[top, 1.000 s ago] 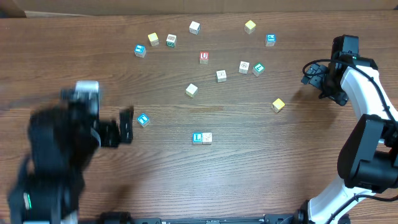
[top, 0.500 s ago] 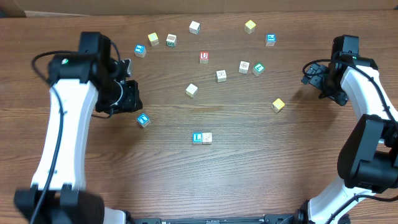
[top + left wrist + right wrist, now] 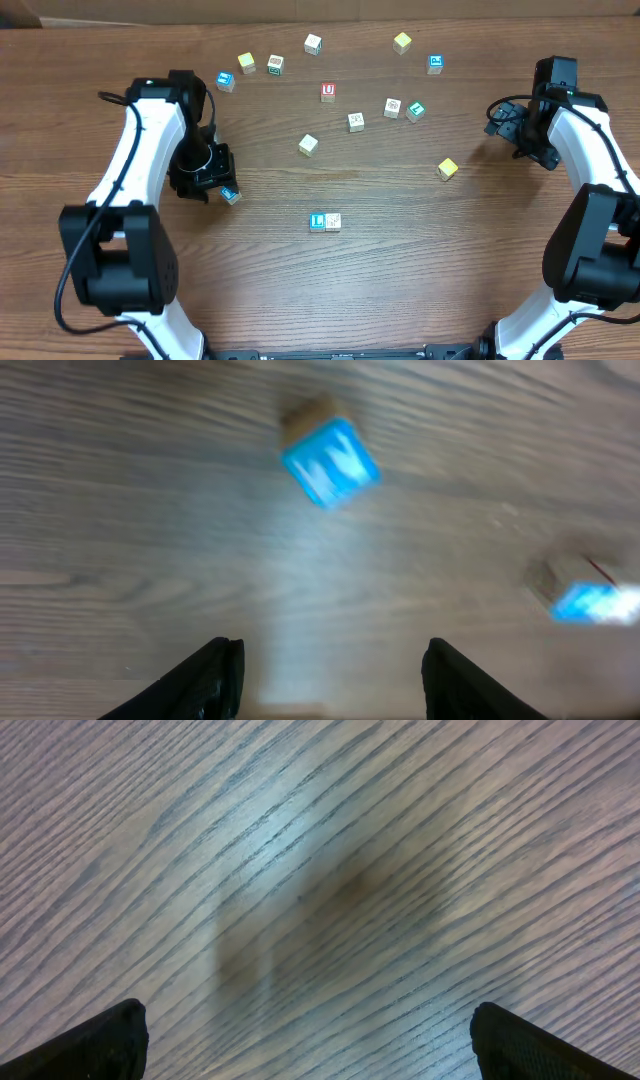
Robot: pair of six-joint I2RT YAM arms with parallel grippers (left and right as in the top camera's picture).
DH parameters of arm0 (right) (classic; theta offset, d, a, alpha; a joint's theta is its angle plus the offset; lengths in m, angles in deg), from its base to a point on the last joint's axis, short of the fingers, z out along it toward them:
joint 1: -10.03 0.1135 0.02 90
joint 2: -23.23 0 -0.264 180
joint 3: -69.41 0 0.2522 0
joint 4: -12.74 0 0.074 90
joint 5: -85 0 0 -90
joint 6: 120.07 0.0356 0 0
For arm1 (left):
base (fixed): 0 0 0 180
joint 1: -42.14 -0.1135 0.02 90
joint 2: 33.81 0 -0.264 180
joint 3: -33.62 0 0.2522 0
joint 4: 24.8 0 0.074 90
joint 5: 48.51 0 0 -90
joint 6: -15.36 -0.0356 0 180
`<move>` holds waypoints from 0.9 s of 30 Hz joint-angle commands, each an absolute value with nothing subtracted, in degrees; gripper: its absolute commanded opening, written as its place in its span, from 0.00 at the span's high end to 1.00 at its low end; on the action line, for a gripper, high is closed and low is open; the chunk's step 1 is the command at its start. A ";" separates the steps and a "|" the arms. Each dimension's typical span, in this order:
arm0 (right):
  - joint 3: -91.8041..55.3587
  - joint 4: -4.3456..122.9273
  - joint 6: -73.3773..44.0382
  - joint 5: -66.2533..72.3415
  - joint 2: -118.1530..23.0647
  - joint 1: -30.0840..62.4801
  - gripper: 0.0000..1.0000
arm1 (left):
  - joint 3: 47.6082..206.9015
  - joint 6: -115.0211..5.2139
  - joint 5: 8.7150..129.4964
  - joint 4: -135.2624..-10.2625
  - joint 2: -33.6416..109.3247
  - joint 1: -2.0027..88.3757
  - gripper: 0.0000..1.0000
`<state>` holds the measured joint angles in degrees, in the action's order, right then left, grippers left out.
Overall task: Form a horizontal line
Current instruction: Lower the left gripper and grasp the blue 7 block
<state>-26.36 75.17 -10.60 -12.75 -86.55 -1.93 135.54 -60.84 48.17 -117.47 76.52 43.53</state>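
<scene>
The horizontal line (image 3: 325,222) is a short row of two touching cubes, a blue "L" cube (image 3: 317,222) and a tan cube (image 3: 333,222), at the table's middle front. In the left wrist view they show blurred at the right, the blue cube (image 3: 590,603) in front. A single blue letter cube (image 3: 231,194) lies left of the row. My left gripper (image 3: 218,183) hovers beside it. In the left wrist view this blue cube (image 3: 330,460) lies ahead of the left gripper (image 3: 330,650), whose jaws stand apart with nothing between them. My right gripper (image 3: 500,118) is open over bare wood (image 3: 320,1020).
Loose cubes lie scattered across the far half: a red "U" cube (image 3: 328,92), yellow cubes (image 3: 448,169) (image 3: 402,42) (image 3: 246,63), pale cubes (image 3: 308,145) (image 3: 356,122) (image 3: 393,107), a teal cube (image 3: 416,111), blue cubes (image 3: 435,64) (image 3: 225,81).
My left arm has swung in from the front left and come down beside the single blue cube. The cubes and the right arm have not moved.
</scene>
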 commanded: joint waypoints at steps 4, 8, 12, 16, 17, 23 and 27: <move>-27.57 74.95 -10.65 -13.08 -85.32 -2.00 0.00 | 133.83 -51.40 44.34 -112.18 81.22 43.33 0.51; -27.57 74.95 -10.65 -13.08 -85.32 -1.98 0.00 | 133.83 -51.24 47.66 -108.84 83.77 43.33 0.51; -27.57 74.95 -10.65 -13.08 -85.32 -1.98 0.00 | 133.83 -51.29 50.35 -107.29 85.74 43.35 0.51; -27.57 74.95 -10.65 -13.08 -85.32 -2.00 0.00 | 133.83 -51.31 50.31 -107.09 87.23 43.33 0.55; -27.57 74.95 -10.65 -13.08 -85.32 -2.00 0.00 | 133.83 -51.29 50.31 -107.11 87.56 43.35 0.59; -27.57 74.95 -10.65 -13.08 -85.32 -1.98 0.00 | 133.83 -51.61 50.31 -107.26 87.82 43.33 0.67; -27.57 74.95 -10.65 -13.08 -85.32 -2.00 0.00 | 134.29 -54.54 50.37 -107.61 87.80 43.33 0.81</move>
